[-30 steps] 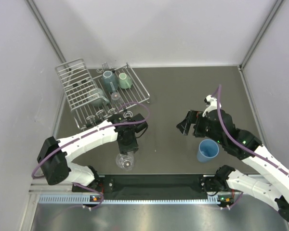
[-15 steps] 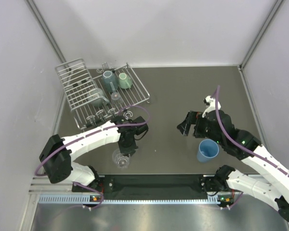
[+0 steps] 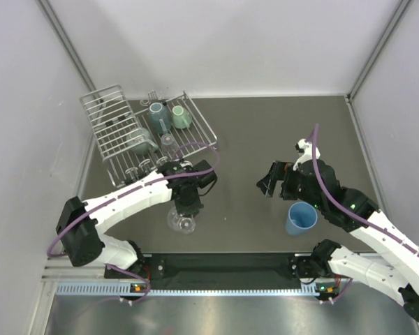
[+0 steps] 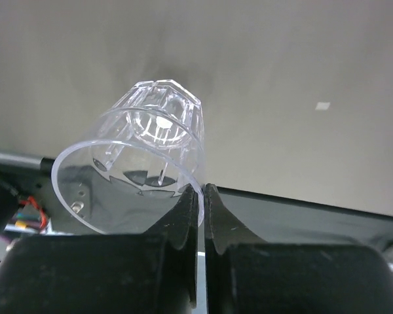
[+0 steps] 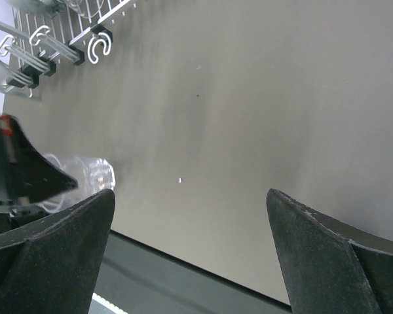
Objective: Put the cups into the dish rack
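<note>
While my left gripper is clamped on the rim wall of the clear glass, one finger inside the mouth and one outside, the glass is roughly upright, mouth up, with its faceted base pointing away from my wrist. From above it sits low over the table, near the front edge, just short of the black rail that carries my bases.

The dish rack lies beyond my left wrist in the far left corner, its raised slotted part close to the left wall. The row of small hooks along its near edge faces me, a short way from my left wrist. On the flat grid stand the grey-teal mug and, touching or just beside it, the mint-green mug. The strip of grid to the right of them is bare wire.

My right gripper hangs with its jaws wide apart and nothing between them, over bare table near the middle. The blue tumbler stands upright, mouth up, just beside my right forearm and near the front edge. Between my two wrists runs a wide stretch of bare table, and more of it reaches to the back and right walls.

A red patch shows on my left wrist housing; it is too blurred for me to read.
</note>
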### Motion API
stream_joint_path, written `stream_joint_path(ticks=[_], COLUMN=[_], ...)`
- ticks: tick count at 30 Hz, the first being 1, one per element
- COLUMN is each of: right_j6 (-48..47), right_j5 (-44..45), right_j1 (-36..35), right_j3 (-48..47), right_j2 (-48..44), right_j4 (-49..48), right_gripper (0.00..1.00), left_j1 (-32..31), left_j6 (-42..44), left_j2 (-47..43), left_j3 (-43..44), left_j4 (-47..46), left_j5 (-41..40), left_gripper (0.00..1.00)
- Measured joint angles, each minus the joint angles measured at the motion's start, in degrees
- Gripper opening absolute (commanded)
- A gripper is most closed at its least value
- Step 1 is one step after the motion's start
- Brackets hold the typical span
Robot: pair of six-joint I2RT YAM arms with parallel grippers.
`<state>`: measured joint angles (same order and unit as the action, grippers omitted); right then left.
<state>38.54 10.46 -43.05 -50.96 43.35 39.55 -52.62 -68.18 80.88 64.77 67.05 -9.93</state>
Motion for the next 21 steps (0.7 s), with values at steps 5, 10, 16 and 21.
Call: stream_joint_path(ticks=[5,10,16,21], right_j6=[-0.3,-1.2,-4.0,-6.7], right_j5=[-0.3,-2.3,-9.2,-17.1], right_j1=[0.0,0.0,0.0,0.0], right_j3=[0.0,0.0,1.7,2.7], right_j2=[0.0,0.0,-1.4,-4.5], right_j4=[0.0,-0.2,-3.2,-7.0], right_gripper=[1.00,1.00,1.00,1.00], left_j1=[0.0,0.0,0.1,0.0], left_j6=[4.7,12.3,20.0,23.3], left_j2=[-3.3,-9.9,-19.6,-21.5], left_j3=[4.5,5.0,1.9,1.4], left_j4=[-1.5,-7.2,-22.5,-31.2], left_j5=[-1.3,0.9,12.9,21.2], left_gripper=[0.00,0.00,0.00,0.00])
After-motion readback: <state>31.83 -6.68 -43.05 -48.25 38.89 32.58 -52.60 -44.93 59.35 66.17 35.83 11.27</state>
